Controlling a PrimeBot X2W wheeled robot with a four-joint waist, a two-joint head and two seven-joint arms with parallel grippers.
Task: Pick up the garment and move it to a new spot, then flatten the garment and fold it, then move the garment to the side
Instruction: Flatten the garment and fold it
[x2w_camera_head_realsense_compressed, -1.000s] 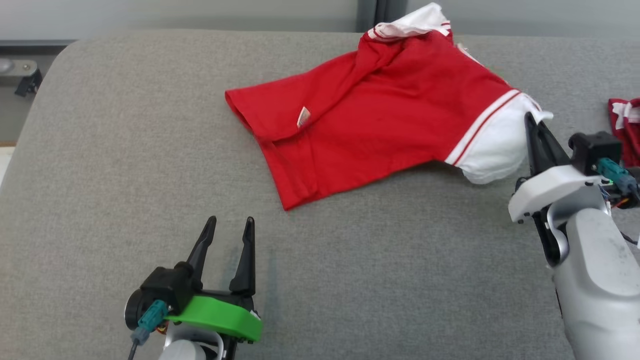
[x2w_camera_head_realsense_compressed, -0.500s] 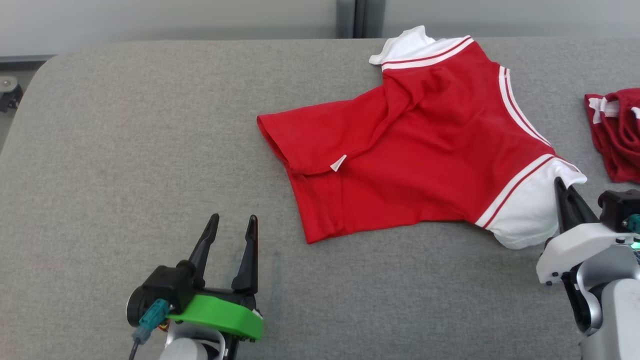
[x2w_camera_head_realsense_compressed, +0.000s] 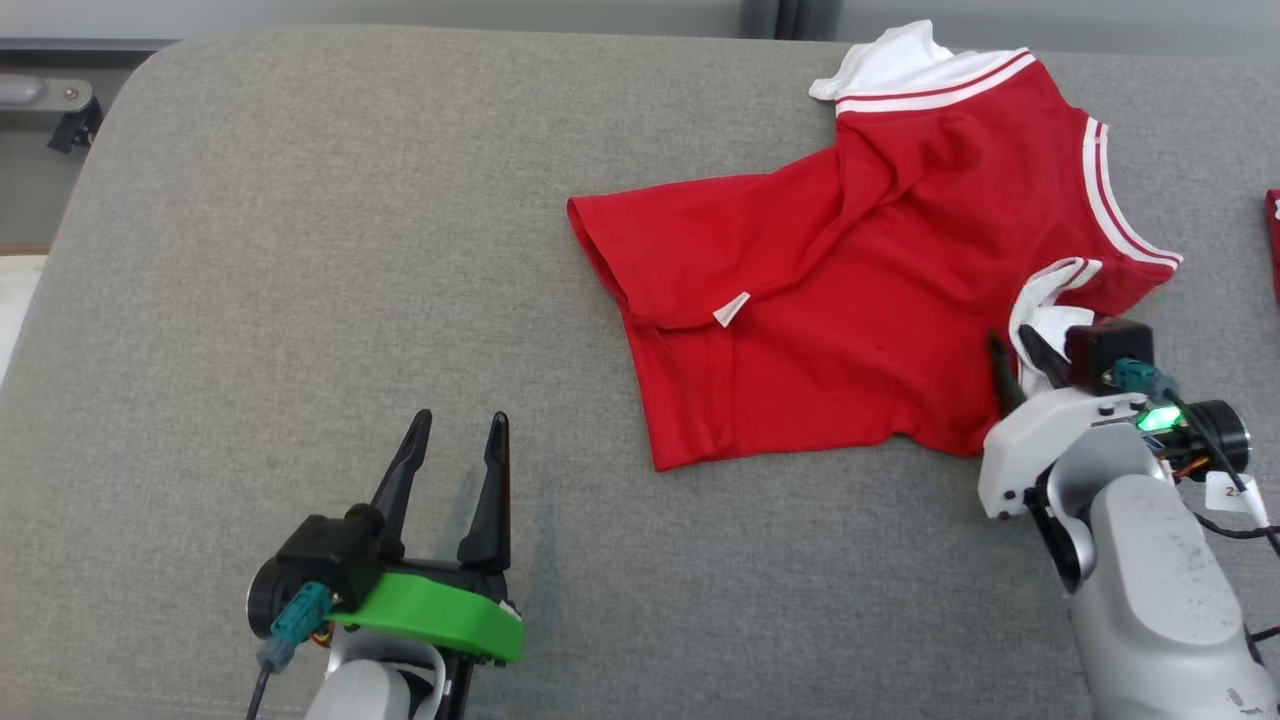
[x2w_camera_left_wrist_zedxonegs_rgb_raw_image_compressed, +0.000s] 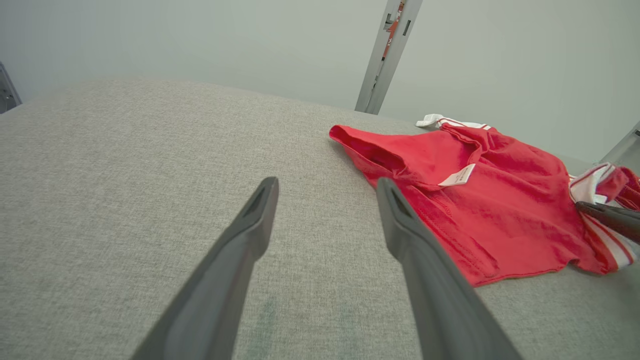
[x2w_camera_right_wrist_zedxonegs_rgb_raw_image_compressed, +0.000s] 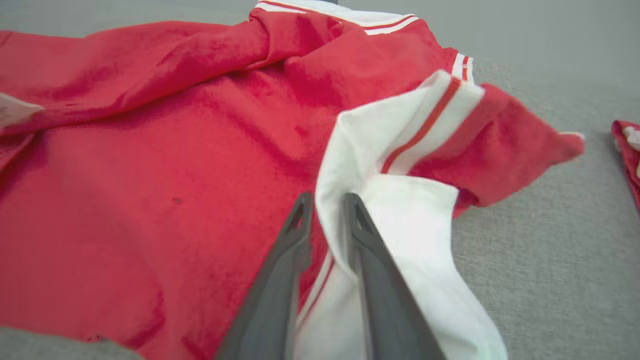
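The garment (x2w_camera_head_realsense_compressed: 850, 300) is a red shirt with white, red-striped sleeves, lying spread on the grey padded surface (x2w_camera_head_realsense_compressed: 300, 250). Its near white sleeve (x2w_camera_head_realsense_compressed: 1045, 300) is folded back onto the red body. My right gripper (x2w_camera_head_realsense_compressed: 1015, 345) sits at that sleeve. In the right wrist view its fingers (x2w_camera_right_wrist_zedxonegs_rgb_raw_image_compressed: 326, 197) stand narrowly apart, with the sleeve's white edge (x2w_camera_right_wrist_zedxonegs_rgb_raw_image_compressed: 400, 150) between them and draped over the right finger. My left gripper (x2w_camera_head_realsense_compressed: 458, 417) is held wide open above bare surface, well left of the shirt's hem (x2w_camera_left_wrist_zedxonegs_rgb_raw_image_compressed: 475, 200), with nothing between its fingers (x2w_camera_left_wrist_zedxonegs_rgb_raw_image_compressed: 326, 182).
Another red and white cloth (x2w_camera_head_realsense_compressed: 1273, 240) lies at the far right edge of the surface. The surface's rounded left corner and a metal fitting (x2w_camera_head_realsense_compressed: 40, 95) are at the upper left. A grey post (x2w_camera_left_wrist_zedxonegs_rgb_raw_image_compressed: 387, 55) stands behind the surface.
The head camera has shifted. My right gripper has carried the white sleeve inward over the red body, folding it, and its fingers have parted a little. The left gripper is unchanged.
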